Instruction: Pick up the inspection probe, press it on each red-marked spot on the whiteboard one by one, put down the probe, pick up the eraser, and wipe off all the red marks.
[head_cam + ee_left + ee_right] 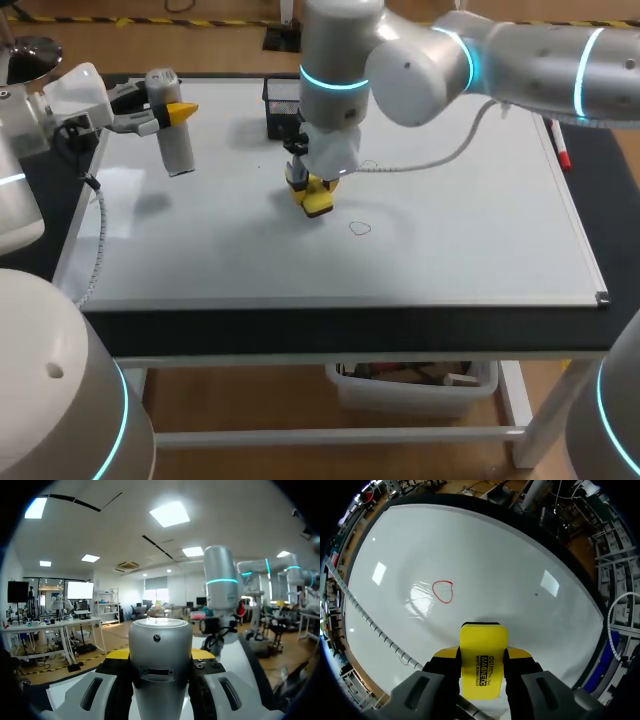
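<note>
So, nearest the front edge of the whiteboard there's one red mark, a small loopy outline, sitting on bare board. Just behind it and a bit to the left is the right gripper, pointing straight down and clamped on the yellow eraser, one finger on each side. The eraser hangs low over the board, close to the mark but not on it; I honestly can't tell if it's touching the surface. From the right wrist view the eraser sticks out between the fingers of the right gripper and the red mark is ahead of it, well apart.

Further back on the left, the left gripper is closed around the probe, a silver cylinder held roughly upright above the board's far left corner. The left wrist view shows the probe gripped from both sides.

At the far edge sits a black box, and a marker pen lies along the right edge.
</note>
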Controlling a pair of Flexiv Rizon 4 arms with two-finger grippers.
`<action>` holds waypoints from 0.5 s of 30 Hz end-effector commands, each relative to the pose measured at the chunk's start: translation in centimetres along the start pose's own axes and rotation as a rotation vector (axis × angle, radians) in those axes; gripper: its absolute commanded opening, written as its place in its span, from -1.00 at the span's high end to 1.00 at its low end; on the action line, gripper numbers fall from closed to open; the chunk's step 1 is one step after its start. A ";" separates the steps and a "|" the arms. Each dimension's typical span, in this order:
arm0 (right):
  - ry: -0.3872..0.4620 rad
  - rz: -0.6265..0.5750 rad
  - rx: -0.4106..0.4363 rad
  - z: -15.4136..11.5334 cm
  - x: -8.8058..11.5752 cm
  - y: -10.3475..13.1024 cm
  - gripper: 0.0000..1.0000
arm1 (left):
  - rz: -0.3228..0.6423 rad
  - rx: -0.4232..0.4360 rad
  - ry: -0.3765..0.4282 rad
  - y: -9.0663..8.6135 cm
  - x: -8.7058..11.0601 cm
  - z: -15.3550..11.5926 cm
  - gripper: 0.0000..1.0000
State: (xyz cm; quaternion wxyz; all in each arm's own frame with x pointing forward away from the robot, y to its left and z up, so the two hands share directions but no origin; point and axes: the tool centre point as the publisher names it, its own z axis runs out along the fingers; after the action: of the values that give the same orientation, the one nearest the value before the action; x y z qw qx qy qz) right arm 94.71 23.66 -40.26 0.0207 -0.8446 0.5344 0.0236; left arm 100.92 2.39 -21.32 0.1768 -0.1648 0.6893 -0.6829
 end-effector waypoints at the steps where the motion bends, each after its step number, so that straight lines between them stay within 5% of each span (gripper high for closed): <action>1: 0.007 0.000 -0.007 0.6 -0.2 -1.1 1.00 | 0.000 0.002 0.002 0.0 0.0 0.0 1.00; 15: -0.022 0.021 -0.021 1.7 0.7 -1.7 1.00 | 0.000 0.002 0.002 0.0 0.0 0.0 1.00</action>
State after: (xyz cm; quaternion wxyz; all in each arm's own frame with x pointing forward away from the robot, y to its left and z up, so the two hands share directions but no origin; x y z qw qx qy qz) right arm 96.26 23.97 -41.68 0.0174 -0.8380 0.5442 0.0374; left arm 100.92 2.39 -21.32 0.1768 -0.1648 0.6893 -0.6829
